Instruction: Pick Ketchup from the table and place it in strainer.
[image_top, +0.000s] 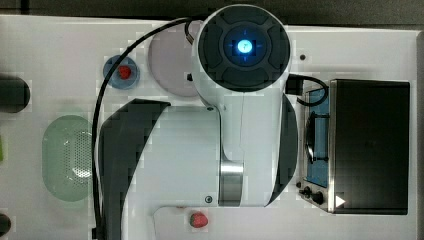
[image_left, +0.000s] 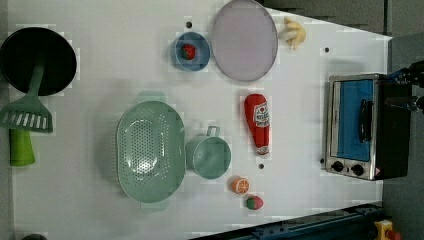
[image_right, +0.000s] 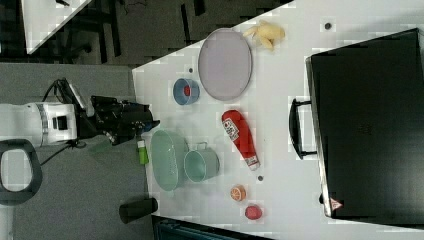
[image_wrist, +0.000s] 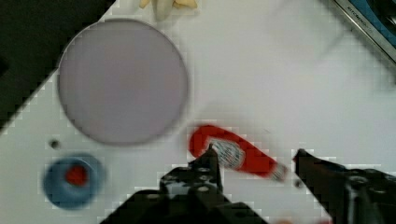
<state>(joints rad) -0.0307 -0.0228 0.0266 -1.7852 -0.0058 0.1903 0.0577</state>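
Ketchup (image_left: 257, 123) lies flat on the white table (image_left: 100, 90), untouched, its cap end pointing toward the left view's bottom. In the left view it sits between the green cup (image_left: 209, 156) and the toaster oven (image_left: 357, 126), below the lilac-grey plate (image_left: 244, 39). Strainer (image_left: 149, 151), pale green and perforated, stands just beside the cup on the left view's left; cup and strainer look to be touching or nearly so. Strainer holds nothing. Ketchup and strainer are apart, with the cup between them. Gripper (image_wrist: 254, 161) hangs above the table in the wrist view, fingers spread apart and holding nothing; the ketchup bottle shows below, in the gap between the two fingertips, not in contact. In the right view the gripper sits off the table edge, at the right view's left, high over the scene. Other items: small blue bowl (image_left: 191, 51) with a strawberry (image_left: 188, 51) inside, next to the plate; orange slice (image_left: 240, 185) and a second strawberry (image_left: 254, 202) near the table's edge at the left view's bottom; banana bunch (image_left: 294, 33) beside the plate; green spatula (image_left: 26, 117) and black pan (image_left: 35, 60) at the left view's left.
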